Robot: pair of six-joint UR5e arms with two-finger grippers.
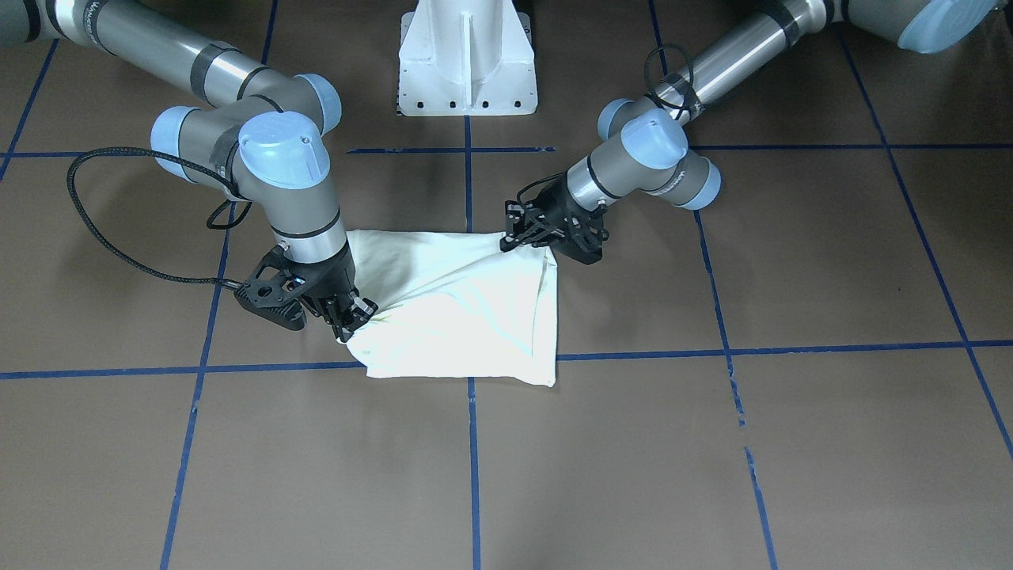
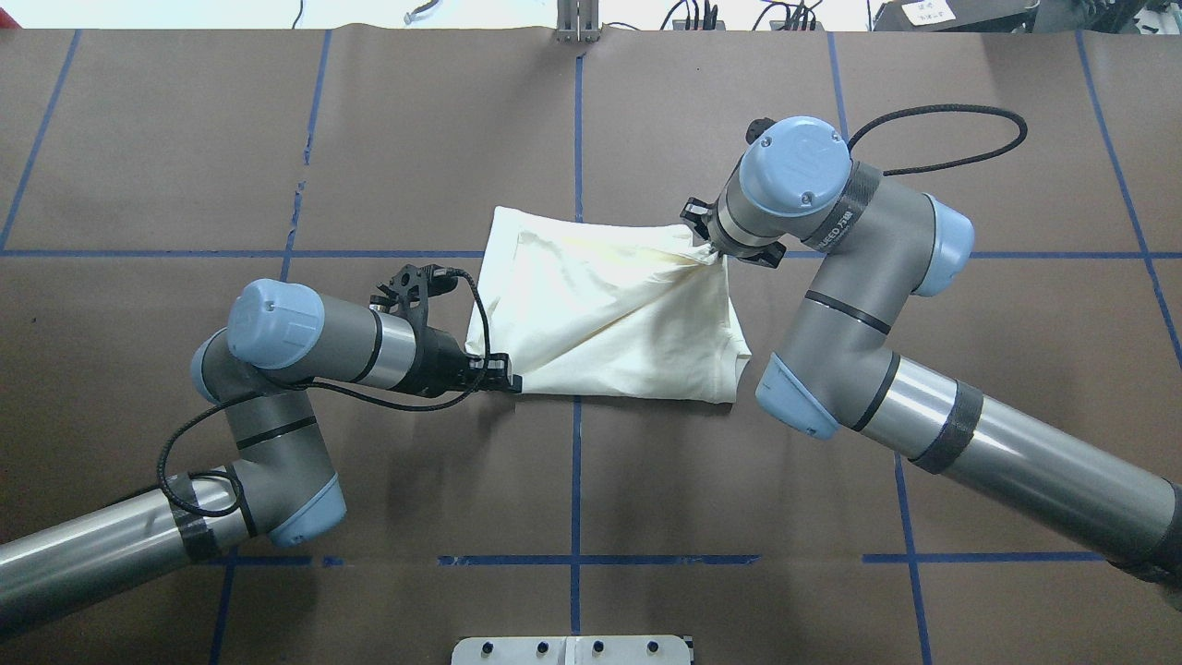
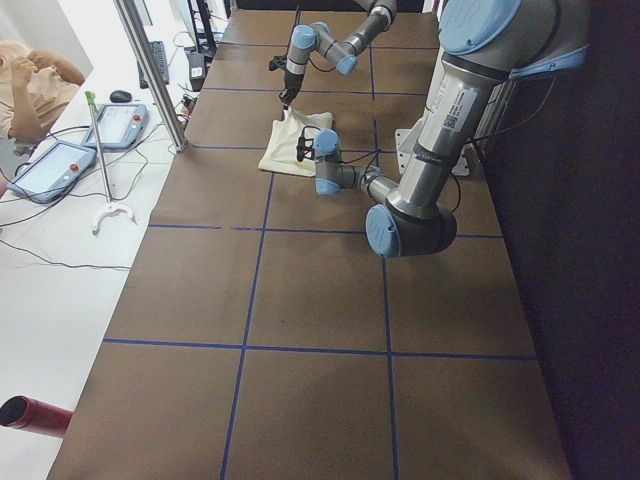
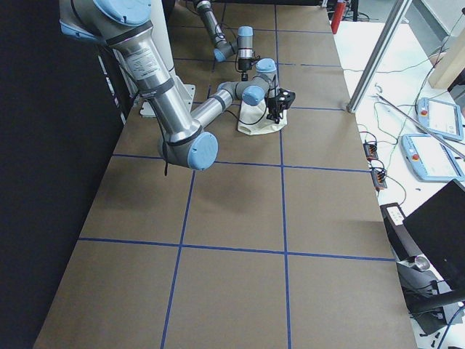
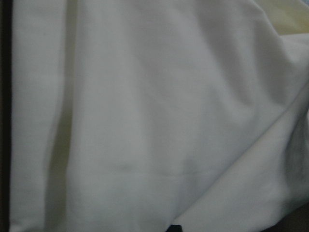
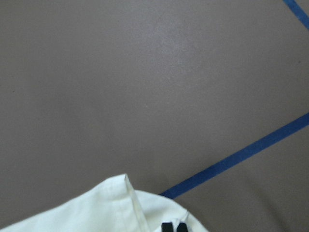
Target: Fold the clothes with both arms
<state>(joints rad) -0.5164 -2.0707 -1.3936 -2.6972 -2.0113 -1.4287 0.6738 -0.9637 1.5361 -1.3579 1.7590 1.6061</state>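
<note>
Status: the cream-white fabric T-shirt [image 2: 609, 314] lies near the middle of the brown paper-covered table [image 2: 416, 139], already reduced to a compact, roughly four-sided packet. Only the plain cream side shows; no sleeve, collar or print can be made out.

The left black two-finger gripper [image 2: 510, 379] is pinched onto the packet's near corner on the robot's left. The right black two-finger gripper [image 1: 354, 321] is pinched onto the far corner on the robot's right, diagonally opposite. Creases run taut between the two grips, so the upper layer looks stretched rather than resting flat.

Judgement: late in the task. The main folds look done and one more fold or a straightening pull appears to be in hand. Left to do: lay the held corners down squarely, let go, withdraw.

Count: one shirt; two grey metal jointed arms with light blue caps, left [image 2: 314, 342] and right [image 2: 859, 277]; two grippers; one white pedestal base [image 1: 467, 55].
</note>
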